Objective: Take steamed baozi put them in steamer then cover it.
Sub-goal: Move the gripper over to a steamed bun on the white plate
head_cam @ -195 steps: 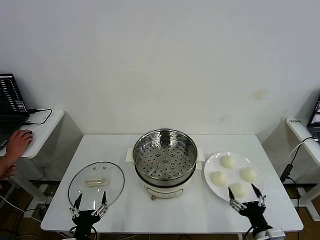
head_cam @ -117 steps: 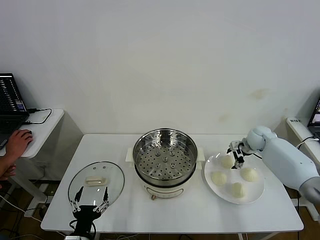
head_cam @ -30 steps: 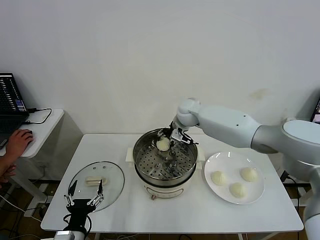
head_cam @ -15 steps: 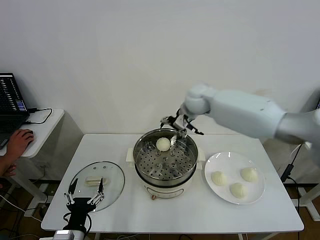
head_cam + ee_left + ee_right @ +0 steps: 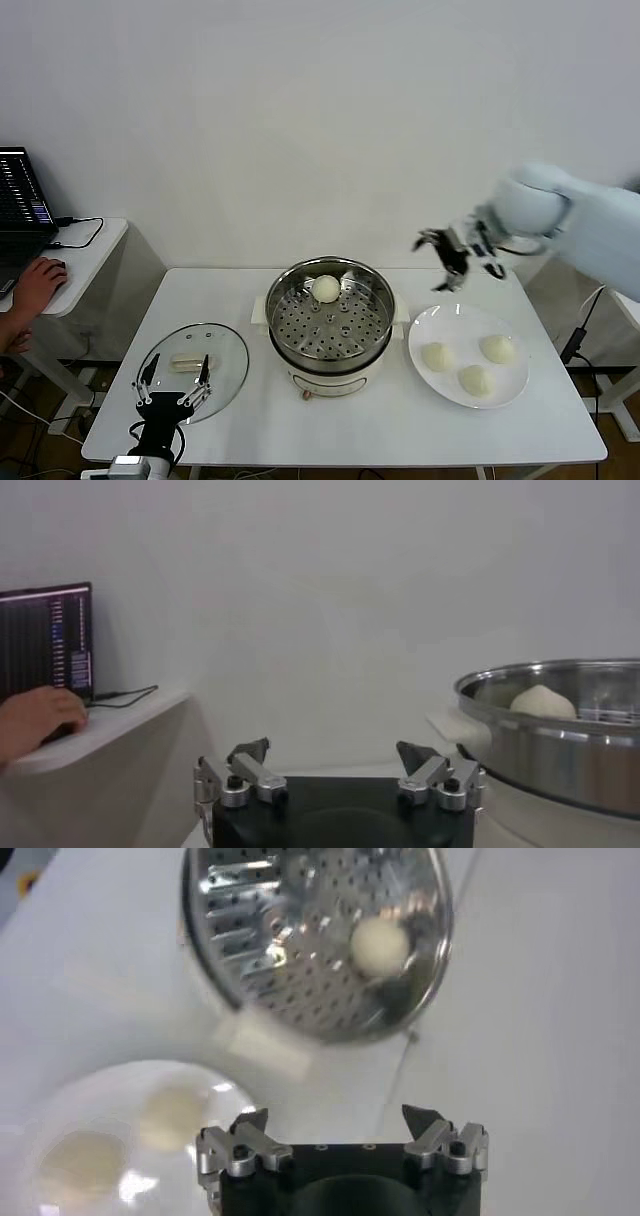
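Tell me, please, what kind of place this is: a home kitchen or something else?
Probably a robot test room, not a kitchen. A plain white table stands against a bare white wall, holding only the steamer, a glass lid and a plate of buns. At a side desk, a person's hand rests by a laptop.

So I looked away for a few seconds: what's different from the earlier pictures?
The right gripper took one baozi from the plate, released it in the steamer, and swung back toward the plate, jaws open. Three baozi and the lid stayed put; the left gripper rose a little.
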Controlling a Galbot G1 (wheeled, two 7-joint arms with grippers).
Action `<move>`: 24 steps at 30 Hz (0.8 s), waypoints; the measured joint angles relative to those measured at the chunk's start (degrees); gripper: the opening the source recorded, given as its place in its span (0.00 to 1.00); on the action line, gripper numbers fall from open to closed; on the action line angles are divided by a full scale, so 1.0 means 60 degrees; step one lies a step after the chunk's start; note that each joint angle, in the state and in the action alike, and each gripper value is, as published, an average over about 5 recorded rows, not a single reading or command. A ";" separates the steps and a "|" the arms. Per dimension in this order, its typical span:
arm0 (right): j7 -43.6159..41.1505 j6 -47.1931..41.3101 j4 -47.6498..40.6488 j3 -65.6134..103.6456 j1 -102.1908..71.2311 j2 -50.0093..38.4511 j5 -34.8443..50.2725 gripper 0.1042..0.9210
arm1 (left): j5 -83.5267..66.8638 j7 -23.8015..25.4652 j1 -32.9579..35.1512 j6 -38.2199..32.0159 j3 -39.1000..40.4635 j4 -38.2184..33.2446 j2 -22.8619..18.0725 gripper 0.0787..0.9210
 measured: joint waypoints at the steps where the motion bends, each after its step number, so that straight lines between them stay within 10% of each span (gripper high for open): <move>1: 0.0023 -0.0082 0.0055 0.0160 -0.0267 -0.0180 -0.0070 0.88 | -0.0004 0.0003 -0.0006 0.0007 0.0001 -0.0002 0.0011 0.88; 24: 0.0408 -0.0712 -0.1610 0.1953 -0.4250 0.1036 -0.1387 0.88 | 0.0103 0.0007 0.0211 0.0017 -0.0180 -0.0157 -0.0266 0.88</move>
